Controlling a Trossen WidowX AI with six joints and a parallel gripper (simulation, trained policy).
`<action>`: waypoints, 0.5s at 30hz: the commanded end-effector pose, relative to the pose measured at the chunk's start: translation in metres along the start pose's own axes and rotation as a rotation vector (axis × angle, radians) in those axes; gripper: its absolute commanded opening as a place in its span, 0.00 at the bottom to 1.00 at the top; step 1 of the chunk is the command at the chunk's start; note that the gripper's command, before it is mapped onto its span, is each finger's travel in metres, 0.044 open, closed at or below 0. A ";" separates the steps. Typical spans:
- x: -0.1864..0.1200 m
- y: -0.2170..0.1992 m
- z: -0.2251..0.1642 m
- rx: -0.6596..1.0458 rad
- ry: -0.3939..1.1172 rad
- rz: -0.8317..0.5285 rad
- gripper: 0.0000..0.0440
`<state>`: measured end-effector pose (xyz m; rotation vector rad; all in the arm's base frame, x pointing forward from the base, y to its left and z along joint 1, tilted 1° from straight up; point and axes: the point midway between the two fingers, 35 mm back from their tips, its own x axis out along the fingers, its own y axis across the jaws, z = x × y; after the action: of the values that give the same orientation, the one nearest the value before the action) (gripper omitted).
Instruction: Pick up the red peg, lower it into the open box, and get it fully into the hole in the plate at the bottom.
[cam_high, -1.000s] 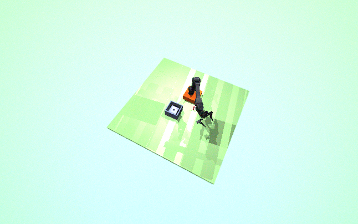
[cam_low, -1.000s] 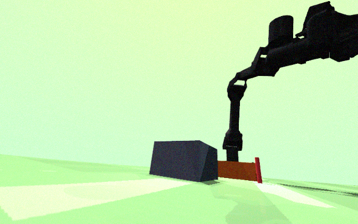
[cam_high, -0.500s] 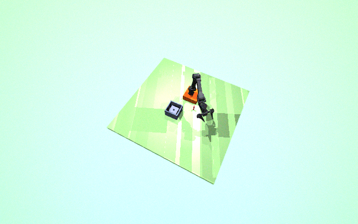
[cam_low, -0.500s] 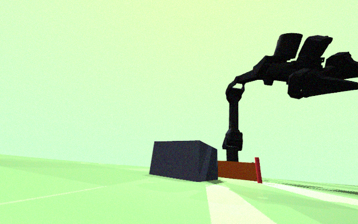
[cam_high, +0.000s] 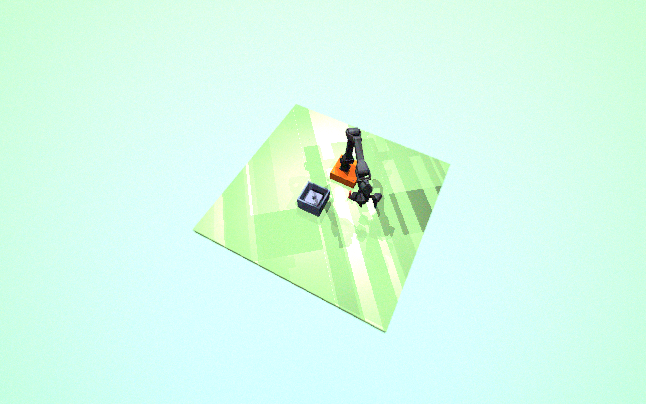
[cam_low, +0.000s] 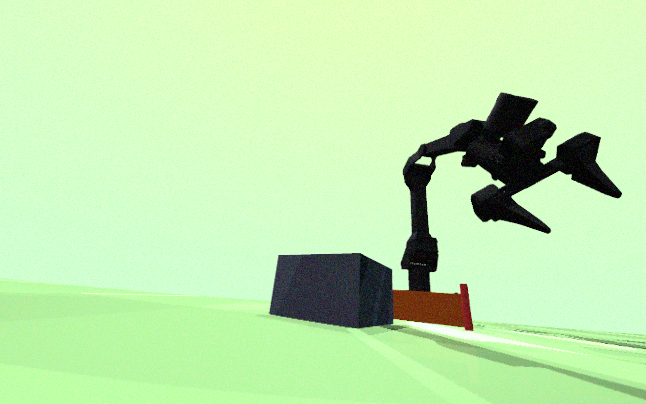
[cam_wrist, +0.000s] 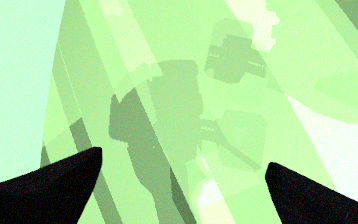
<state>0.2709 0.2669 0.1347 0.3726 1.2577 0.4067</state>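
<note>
The black two-fingered gripper hung above the green patterned board, its fingers spread wide with nothing between them. The slim red peg stood upright on the board, near the orange block-shaped base and outside the dark blue-grey square open box. From above, the arm partly hid the peg, so I couldn't quite tell its distance from the base.

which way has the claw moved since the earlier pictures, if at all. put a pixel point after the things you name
Yes: in the exterior view the claw (cam_high: 367, 202) (cam_low: 585, 212) (cam_wrist: 187, 163) has come down, closer to the height of the orange base (cam_high: 343, 179) (cam_low: 427, 306), though it hangs above it.
</note>
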 end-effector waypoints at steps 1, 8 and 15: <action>-0.004 -0.022 -0.015 0.100 0.032 -0.082 1.00; -0.015 -0.059 -0.039 0.289 0.070 -0.229 1.00; -0.028 -0.094 -0.062 0.479 0.082 -0.378 1.00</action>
<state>0.2219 0.1898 0.1017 0.4923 1.4509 -0.1044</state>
